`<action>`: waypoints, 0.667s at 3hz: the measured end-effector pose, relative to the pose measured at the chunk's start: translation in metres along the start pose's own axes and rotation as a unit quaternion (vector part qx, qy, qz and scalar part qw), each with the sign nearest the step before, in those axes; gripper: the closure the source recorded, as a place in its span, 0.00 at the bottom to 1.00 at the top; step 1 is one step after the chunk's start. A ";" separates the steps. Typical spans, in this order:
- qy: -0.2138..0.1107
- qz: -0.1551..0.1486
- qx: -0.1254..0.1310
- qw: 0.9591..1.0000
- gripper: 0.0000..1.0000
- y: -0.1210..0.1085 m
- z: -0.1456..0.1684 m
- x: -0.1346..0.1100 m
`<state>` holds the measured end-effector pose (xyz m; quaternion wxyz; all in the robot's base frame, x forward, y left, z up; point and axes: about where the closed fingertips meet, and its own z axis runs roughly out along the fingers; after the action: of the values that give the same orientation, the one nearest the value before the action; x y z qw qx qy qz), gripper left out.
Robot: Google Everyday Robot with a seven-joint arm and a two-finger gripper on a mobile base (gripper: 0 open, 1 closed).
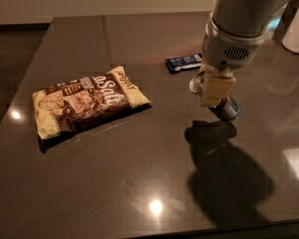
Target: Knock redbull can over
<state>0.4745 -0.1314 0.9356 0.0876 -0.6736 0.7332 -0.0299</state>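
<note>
The redbull can (228, 108) is at the right of the dark table (139, 183), leaning over. Its silver top shows to the left of my gripper and its blue lower end sticks out to the lower right. My gripper (215, 96) hangs from the grey-white arm (236, 29) and is right against the can, covering its middle. I cannot tell whether the can's base rests on the table.
A brown and cream snack bag (87, 106) lies flat at the left. A flat dark-blue wrapped bar (184, 62) lies just behind the gripper. A white object (296, 31) stands at the far right edge. The table's front edge is near the bottom.
</note>
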 end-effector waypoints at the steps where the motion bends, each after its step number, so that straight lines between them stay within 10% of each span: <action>1: 0.045 -0.016 -0.008 0.999 0.82 -0.007 0.014 0.005; 2: 0.077 -0.029 -0.017 0.996 0.58 -0.011 0.027 0.008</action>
<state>0.4895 -0.1385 0.9099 0.0182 -0.6918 0.7182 -0.0719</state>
